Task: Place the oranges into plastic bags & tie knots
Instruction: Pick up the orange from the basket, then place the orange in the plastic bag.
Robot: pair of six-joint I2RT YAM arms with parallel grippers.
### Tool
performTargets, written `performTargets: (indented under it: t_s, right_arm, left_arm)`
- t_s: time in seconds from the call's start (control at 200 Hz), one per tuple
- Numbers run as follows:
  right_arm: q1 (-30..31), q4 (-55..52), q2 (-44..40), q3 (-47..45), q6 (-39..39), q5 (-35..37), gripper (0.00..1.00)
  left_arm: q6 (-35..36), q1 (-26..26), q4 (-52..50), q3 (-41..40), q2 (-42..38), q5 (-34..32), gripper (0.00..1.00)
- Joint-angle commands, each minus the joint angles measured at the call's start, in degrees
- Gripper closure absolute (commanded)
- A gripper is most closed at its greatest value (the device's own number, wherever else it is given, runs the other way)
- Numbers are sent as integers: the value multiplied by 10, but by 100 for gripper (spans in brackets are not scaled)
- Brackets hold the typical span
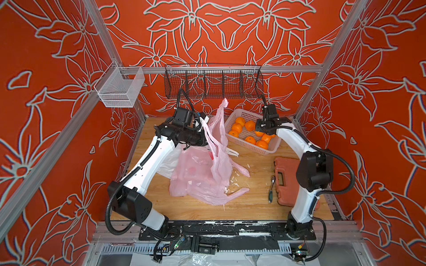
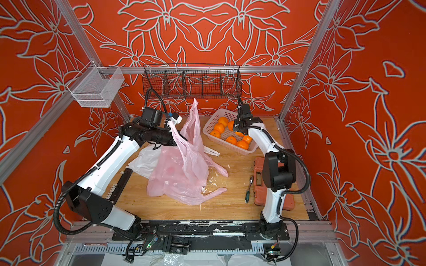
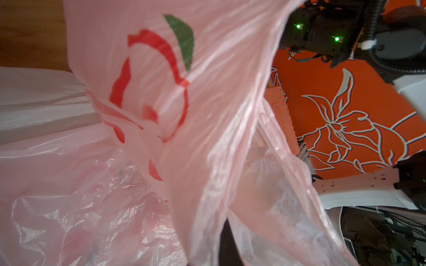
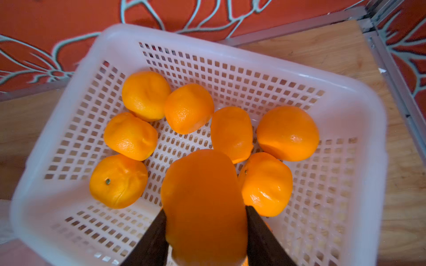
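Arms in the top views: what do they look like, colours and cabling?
The left arm and right arm have white links, black joint housings and black corrugated cable hoses fixed with white ties. The right hand has dark tapering fingers.

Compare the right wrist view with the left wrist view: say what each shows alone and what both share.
Only the right wrist view: the white basket, loose oranges lying in it, and one orange pinched in the right gripper. Only the left wrist view: a pink bag with a red peach print, draped close across the lens over more crumpled plastic. Both: the wooden tabletop and the orange flowered wall.
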Motion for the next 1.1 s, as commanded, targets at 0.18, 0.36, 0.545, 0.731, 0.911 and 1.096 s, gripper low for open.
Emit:
performTargets:
  t_s: [0.18, 0.36, 0.545, 0.731, 0.911, 1.096]
  right_arm:
    - [20, -3, -262, -154, 26, -28, 55]
    - [80, -40, -423, -201, 69, -81, 55]
    - [158, 11, -491, -220, 153, -197, 56]
    - [231, 69, -475, -207, 197, -205, 56]
    - [274, 100, -426, -184, 199, -195, 56]
    - [297, 132, -380, -155, 197, -188, 56]
  left_arm:
    - [6, -46, -7, 42, -5, -3, 100]
    - [2, -59, -6, 47, -1, -1, 100]
    - [4, -64, -1, 45, 0, 12, 100]
    - [8, -65, -1, 40, 2, 15, 100]
    - [9, -66, 3, 35, -1, 23, 100]
    - [15, -66, -1, 31, -2, 24, 100]
